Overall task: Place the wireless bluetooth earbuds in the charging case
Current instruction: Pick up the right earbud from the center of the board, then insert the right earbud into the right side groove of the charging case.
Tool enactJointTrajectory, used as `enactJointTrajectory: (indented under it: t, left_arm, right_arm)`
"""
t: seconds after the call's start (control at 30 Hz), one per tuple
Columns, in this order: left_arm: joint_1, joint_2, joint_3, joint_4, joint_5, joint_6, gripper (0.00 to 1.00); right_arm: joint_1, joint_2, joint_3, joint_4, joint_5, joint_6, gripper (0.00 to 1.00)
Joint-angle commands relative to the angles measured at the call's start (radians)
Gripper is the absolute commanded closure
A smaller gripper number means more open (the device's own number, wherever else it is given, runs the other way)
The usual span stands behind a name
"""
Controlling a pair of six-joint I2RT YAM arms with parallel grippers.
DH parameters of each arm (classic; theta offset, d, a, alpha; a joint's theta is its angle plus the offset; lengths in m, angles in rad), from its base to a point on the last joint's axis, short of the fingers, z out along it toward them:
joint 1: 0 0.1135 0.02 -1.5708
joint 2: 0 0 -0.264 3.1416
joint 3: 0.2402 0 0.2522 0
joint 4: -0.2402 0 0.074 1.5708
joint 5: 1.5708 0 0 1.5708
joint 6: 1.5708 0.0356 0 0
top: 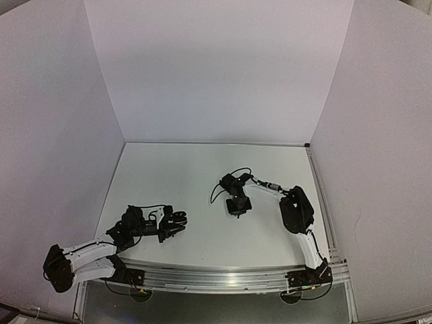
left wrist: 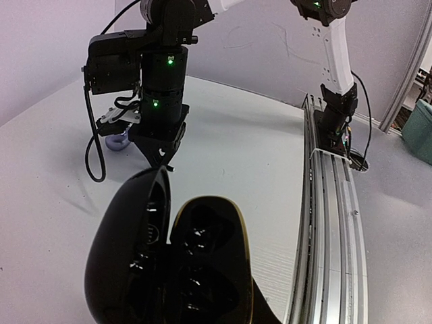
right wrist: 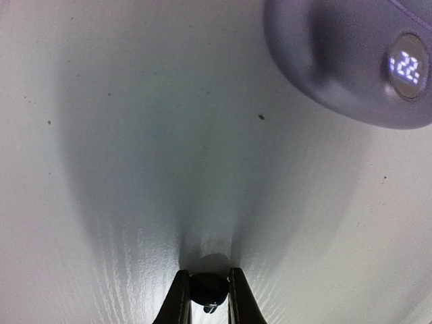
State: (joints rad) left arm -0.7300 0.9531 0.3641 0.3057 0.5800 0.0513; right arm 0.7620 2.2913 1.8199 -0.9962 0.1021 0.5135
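Right gripper (right wrist: pixel 207 275) pinching black earbud (right wrist: pixel 206 288) on table (right wrist: pixel 135 135), fingers (right wrist: pixel 180 297) nearly together, touching both its sides; likely securing for lift. Left gripper (top: pixel 174 223) clamped tight, holding black case (left wrist: pixel 169 263) open, probably presenting sockets for insertion. Grey case (right wrist: pixel 337 61) lying nearby.

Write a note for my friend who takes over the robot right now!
Left gripper: shut on the open black case, at the front left of the table.
Right gripper: pointing down at mid-table, shut on a black bud right at the surface.
Grey case: lying on the table close to the right gripper, display lit.
Done: black case open, bud gripped.
Left: lift the bud, carry it to the black case and seat it in a well. I cannot tell whether the wells already hold a bud. No other buds show.
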Motion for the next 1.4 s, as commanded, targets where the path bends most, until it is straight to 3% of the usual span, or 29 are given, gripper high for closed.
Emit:
enactJointTrajectory:
  t: [0.0, 0.23, 0.53, 0.87, 1.03, 1.37]
  left_arm:
    - [0.0, -0.026, 0.025, 0.033, -0.007, -0.012, 1.0]
    - [0.0, -0.03, 0.011, 0.061, -0.028, 0.009, 1.0]
    - [0.0, -0.049, 0.005, 0.044, -0.001, 0.066, 1.0]
    - [0.0, -0.071, 0.032, 0.004, 0.018, 0.117, 1.0]
    - [-0.001, -0.082, 0.046, -0.02, -0.012, 0.119, 1.0]
    - [0.0, -0.088, 0.064, -0.012, -0.036, 0.095, 1.0]
  right_arm:
    - [0.013, -0.113, 0.064, -0.016, -0.114, -0.053, 1.0]
    - [0.197, -0.318, 0.137, 0.115, -0.065, -0.2, 1.0]
    - [0.269, -0.549, -0.176, 0.67, -0.185, -0.219, 1.0]
    - [0.338, -0.59, -0.342, 1.158, -0.253, -0.232, 1.0]
    - [0.368, -0.625, -0.425, 1.296, -0.285, -0.309, 1.0]
    - [0.39, -0.6, -0.458, 1.321, -0.298, -0.418, 1.0]
